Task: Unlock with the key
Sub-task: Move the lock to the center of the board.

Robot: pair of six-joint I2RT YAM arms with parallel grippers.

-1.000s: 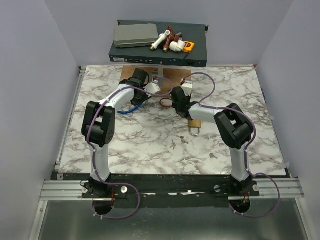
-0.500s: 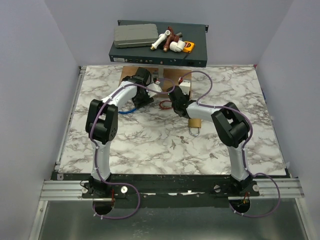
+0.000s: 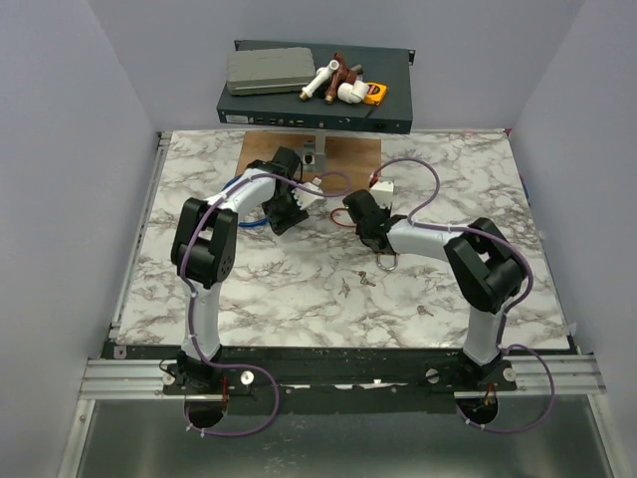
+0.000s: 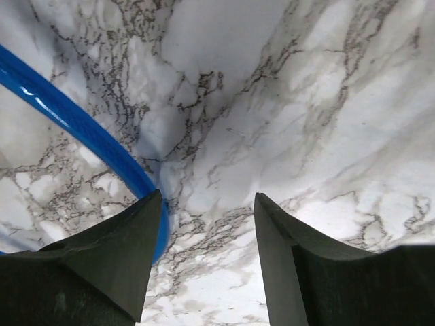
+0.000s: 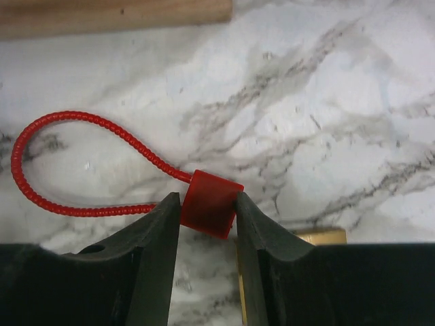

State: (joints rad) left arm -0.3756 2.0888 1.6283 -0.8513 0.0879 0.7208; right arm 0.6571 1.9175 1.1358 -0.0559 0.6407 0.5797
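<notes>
Right gripper [image 5: 206, 201]: you are now pinching the key [image 5: 212, 205] by the red clasp of its strap. The fingers are closing snugly on both sides of the clasp, and the loop is trailing off to the left over the marble, near the board [image 5: 115, 13]. (The metal blade is not showing; I can't tell where it is hanging.)

A second ago that loop was lying free on the table [image 3: 299, 289] beside your gripper. In the top view it is still showing there. The arm is swinging back over the padlock [image 3: 386, 261], and the wrist is now covering most of the brass body, leaving only the shackle peeking out.

Left gripper [image 4: 208, 198]: the jaws are standing wide apart and gripping nothing. They are sitting low over bare marble with the cable [image 4: 75, 123] right against the left finger. The arm has been sliding from the board edge toward the centre.

My reading is that the pickup is looking done and you are moving on to insertion. Holding by the clasp and not the blade is probably leaving the key free to swing, so lining it up with the keyhole may need care. The left gripper is free to steady the padlock.
</notes>
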